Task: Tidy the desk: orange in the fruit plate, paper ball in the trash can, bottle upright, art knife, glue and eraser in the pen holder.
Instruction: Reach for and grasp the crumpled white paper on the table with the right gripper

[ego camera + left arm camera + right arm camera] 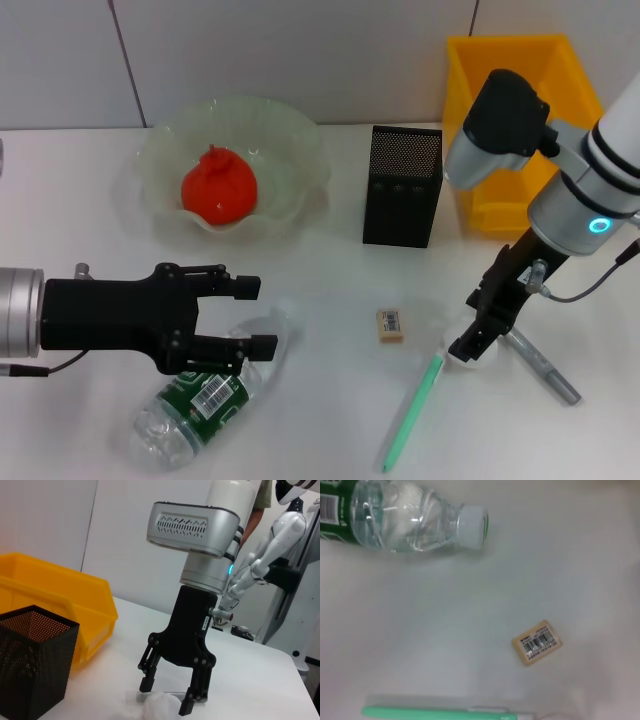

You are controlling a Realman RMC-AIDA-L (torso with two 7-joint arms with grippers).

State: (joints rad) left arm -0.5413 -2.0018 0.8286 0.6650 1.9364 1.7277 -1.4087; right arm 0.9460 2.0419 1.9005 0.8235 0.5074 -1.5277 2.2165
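Note:
The orange (218,186) lies in the pale green fruit plate (290,140). The clear bottle (195,405) lies on its side at the front left; it also shows in the right wrist view (410,515). My left gripper (255,318) is open, just above the bottle's neck end. My right gripper (480,340) is open and straddles the white paper ball (160,706) on the table; the left wrist view shows it too (167,697). The eraser (390,325) and the green art knife (415,410) lie loose on the table. A grey stick-shaped item (545,370) lies by the right gripper.
The black mesh pen holder (402,185) stands at the back centre. A yellow bin (510,60) stands at the back right, behind my right arm. The table's front edge runs close below the bottle and the knife.

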